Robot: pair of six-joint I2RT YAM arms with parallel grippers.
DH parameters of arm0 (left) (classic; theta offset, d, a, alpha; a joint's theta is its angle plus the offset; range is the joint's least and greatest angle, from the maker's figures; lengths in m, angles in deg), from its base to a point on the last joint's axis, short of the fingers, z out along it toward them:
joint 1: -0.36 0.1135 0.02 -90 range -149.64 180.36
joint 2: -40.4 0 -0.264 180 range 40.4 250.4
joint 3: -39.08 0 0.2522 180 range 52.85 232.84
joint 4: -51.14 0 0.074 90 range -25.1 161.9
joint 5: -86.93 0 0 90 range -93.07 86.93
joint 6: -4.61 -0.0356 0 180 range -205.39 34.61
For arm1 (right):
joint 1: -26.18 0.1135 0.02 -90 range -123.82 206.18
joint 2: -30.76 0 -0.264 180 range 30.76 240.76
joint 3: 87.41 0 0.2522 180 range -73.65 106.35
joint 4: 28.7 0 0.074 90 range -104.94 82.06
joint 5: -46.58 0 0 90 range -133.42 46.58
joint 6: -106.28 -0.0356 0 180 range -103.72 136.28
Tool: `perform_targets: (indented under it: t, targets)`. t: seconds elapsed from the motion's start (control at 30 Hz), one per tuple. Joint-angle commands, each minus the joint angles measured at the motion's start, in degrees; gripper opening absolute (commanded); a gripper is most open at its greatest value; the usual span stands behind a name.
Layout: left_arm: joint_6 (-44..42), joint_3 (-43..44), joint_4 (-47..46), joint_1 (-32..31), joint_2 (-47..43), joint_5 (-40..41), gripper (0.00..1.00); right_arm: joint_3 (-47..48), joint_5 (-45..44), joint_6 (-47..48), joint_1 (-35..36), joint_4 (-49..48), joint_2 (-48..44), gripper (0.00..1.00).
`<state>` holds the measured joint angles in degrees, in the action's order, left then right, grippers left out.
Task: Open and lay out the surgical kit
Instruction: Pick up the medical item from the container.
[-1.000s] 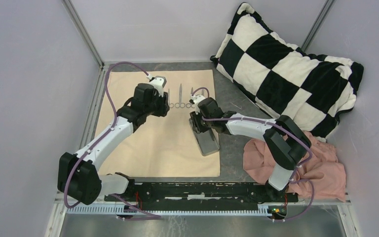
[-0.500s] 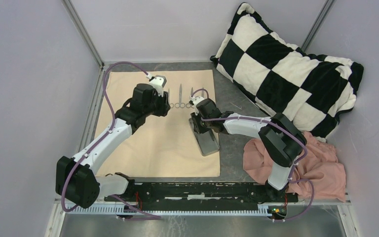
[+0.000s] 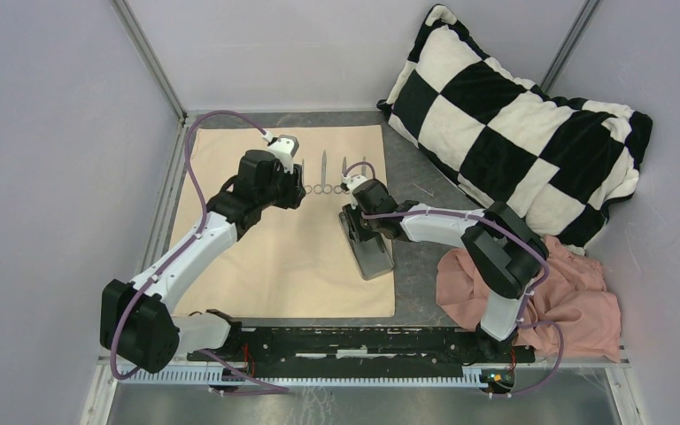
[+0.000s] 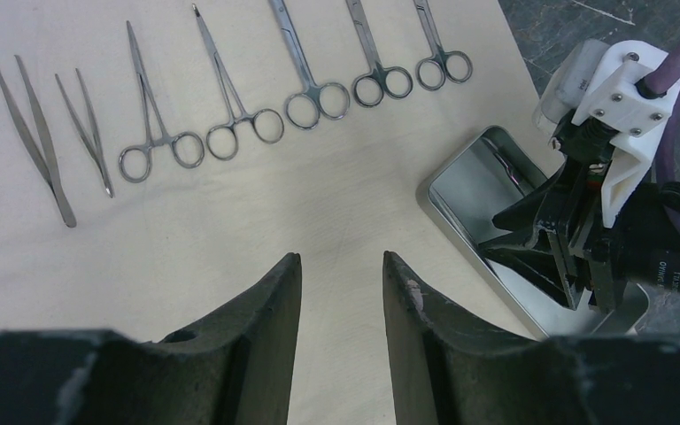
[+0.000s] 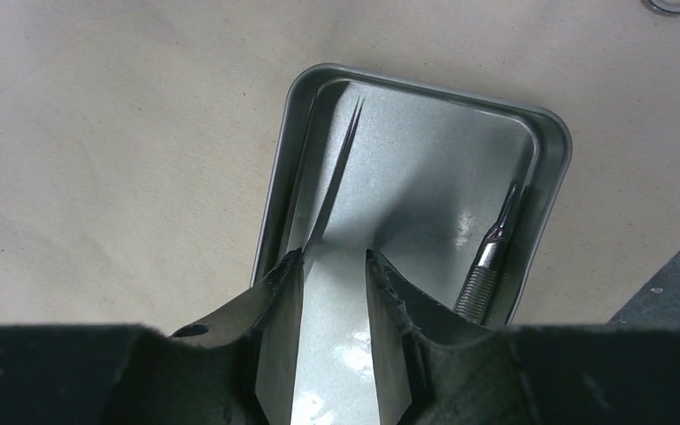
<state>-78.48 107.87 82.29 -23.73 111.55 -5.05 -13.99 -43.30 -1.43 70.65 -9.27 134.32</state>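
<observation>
The beige cloth wrap point(image 3: 292, 257) lies spread flat. Near its far edge, slim steel instruments point(image 4: 230, 133) lie in a row: two tweezers on the left, several ring-handled ones to their right. My left gripper point(image 4: 341, 261) hovers open over bare cloth just short of that row, with nothing between its fingers. The grey metal tray point(image 5: 274, 177) sits on the cloth's right side. My right gripper point(image 5: 334, 257) is open and lowered inside the tray. A thin pointed tweezer point(image 5: 336, 168) lies along the tray's left wall by the left fingertip, and a knurled-handled tool point(image 5: 487, 257) lies at the right wall.
A black-and-white checkered pillow point(image 3: 513, 115) leans at the back right. A pink cloth point(image 3: 575, 301) is bunched at the front right beside the right arm's base. Grey walls enclose the table on three sides.
The right arm has shifted slightly left over the tray and its jaws have narrowed then reopened a little. The left arm has barely moved.
</observation>
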Motion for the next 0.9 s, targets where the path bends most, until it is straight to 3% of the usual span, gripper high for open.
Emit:
perform_targets:
  t: [0.0, 0.27, 0.53, 0.87]
  targets:
    - [-1.72, 0.79, -2.09, 0.01, 0.65, 0.75, 0.46, 0.55, -2.05, 1.39, -0.08, 0.27, 0.69, 0.39]
    - [-1.73, 1.26, -1.88, 0.0, 3.09, 0.88, 0.46, -0.71, -12.88, 3.99, -0.16, 4.67, -3.66, 0.39]
    - [-1.82, 1.74, -1.7, -0.03, 4.68, 1.09, 0.46, -2.66, -1.49, 3.57, -0.17, -1.01, -7.53, 0.44]
    - [-1.92, 1.41, -1.9, -0.05, 5.07, 1.25, 0.45, 2.73, 1.27, 4.03, -0.48, -2.83, 0.16, 0.53]
